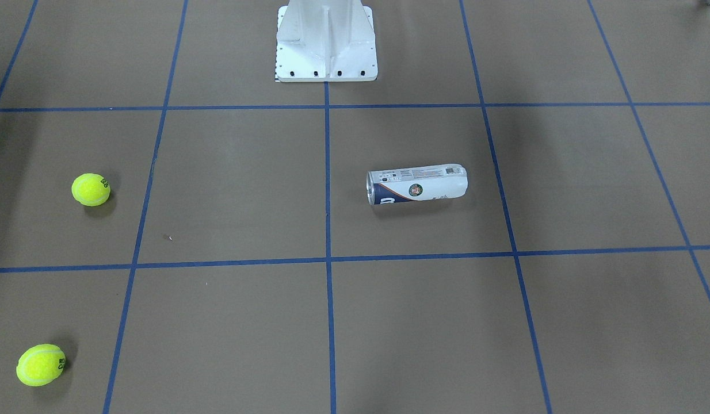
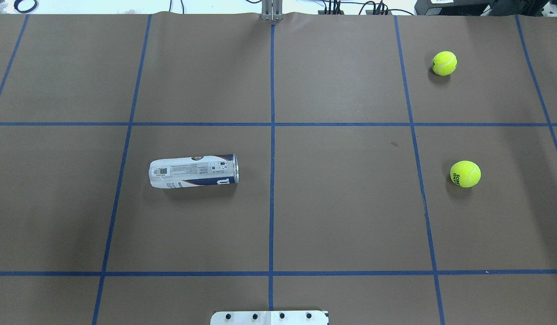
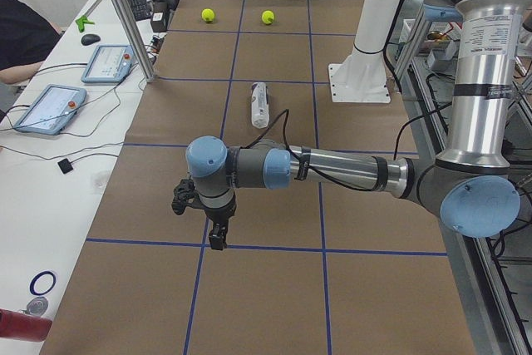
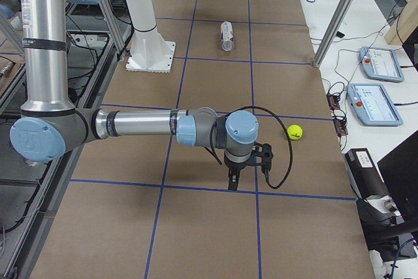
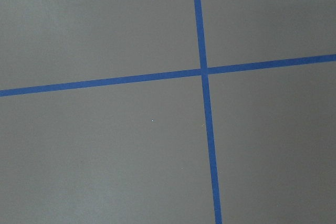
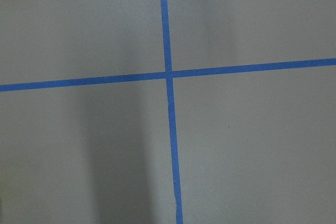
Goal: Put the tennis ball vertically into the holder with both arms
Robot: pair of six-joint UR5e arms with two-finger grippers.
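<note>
Though the left gripper (image 3: 218,237) and right gripper (image 4: 232,181) hang over opposite ends of the table (image 2: 341,216), I can't tell their fingers' spread. The holder (image 2: 193,171) lies sideways left of centre. It's probably light, slick and thin-walled, so grasp it gently mid-body. The near tennis ball (image 2: 465,174) and far tennis ball (image 2: 444,62) sit toward the right end.

holder (image 2: 193,171) lying, left half; far ball (image 2: 444,62) behind near ball (image 2: 465,174), right half

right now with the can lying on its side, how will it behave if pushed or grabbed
The can lies on its side on the flat table, so a sideways push would likely roll it. It looks like thin plastic, so probably light and apt to skid. A hard squeeze might dent it.
</note>
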